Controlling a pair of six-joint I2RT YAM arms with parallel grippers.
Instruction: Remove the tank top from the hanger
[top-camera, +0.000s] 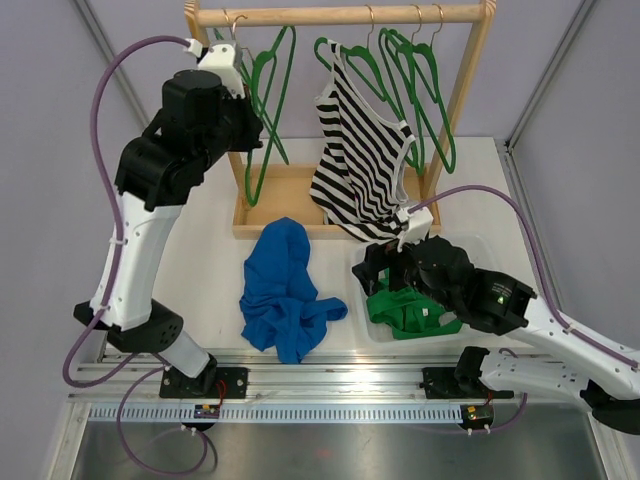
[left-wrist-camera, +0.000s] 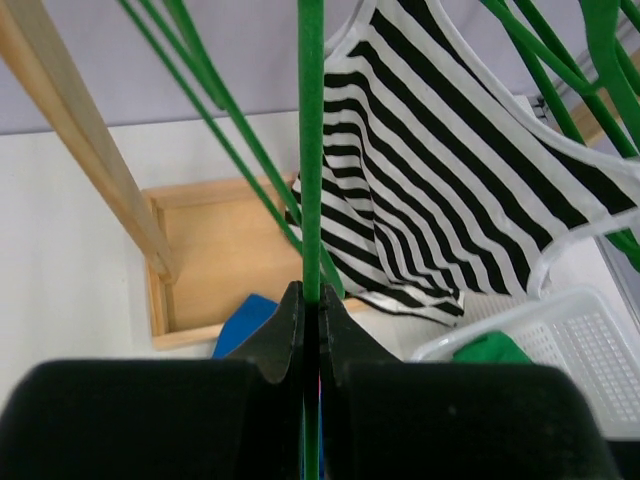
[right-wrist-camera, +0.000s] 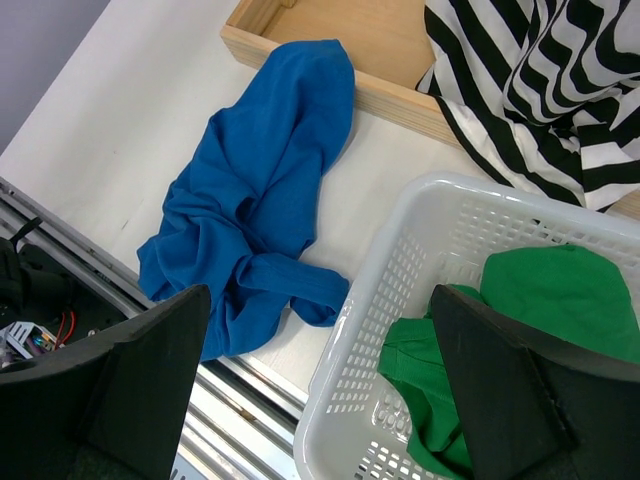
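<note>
A green hanger (left-wrist-camera: 311, 150) is clamped between the closed fingers of the left end effector (left-wrist-camera: 311, 300), which is raised to the wooden rail (top-camera: 340, 14) at the far side of the desk (top-camera: 200, 250). The striped tank top (top-camera: 360, 160) is seen ahead and to the right of that end effector, hung from a second green hanger (top-camera: 345, 55) on the same rail, with one strap over the hanger and the hem sagging toward the wooden tray (top-camera: 285, 195) at the foot of the rack. The right end effector (right-wrist-camera: 320, 295) is held low with its fingers spread wide and nothing between them. Directly beneath it and to its right a white basket (right-wrist-camera: 400, 200) is visible, with a green garment (right-wrist-camera: 560, 290) lying inside. The lower edge of the tank top is draped just beyond this end effector, touching the far rim of the basket. A blue garment (right-wrist-camera: 260, 200) is crumpled on the desk to the left of the right end effector, between the basket and the left arm's base.
</note>
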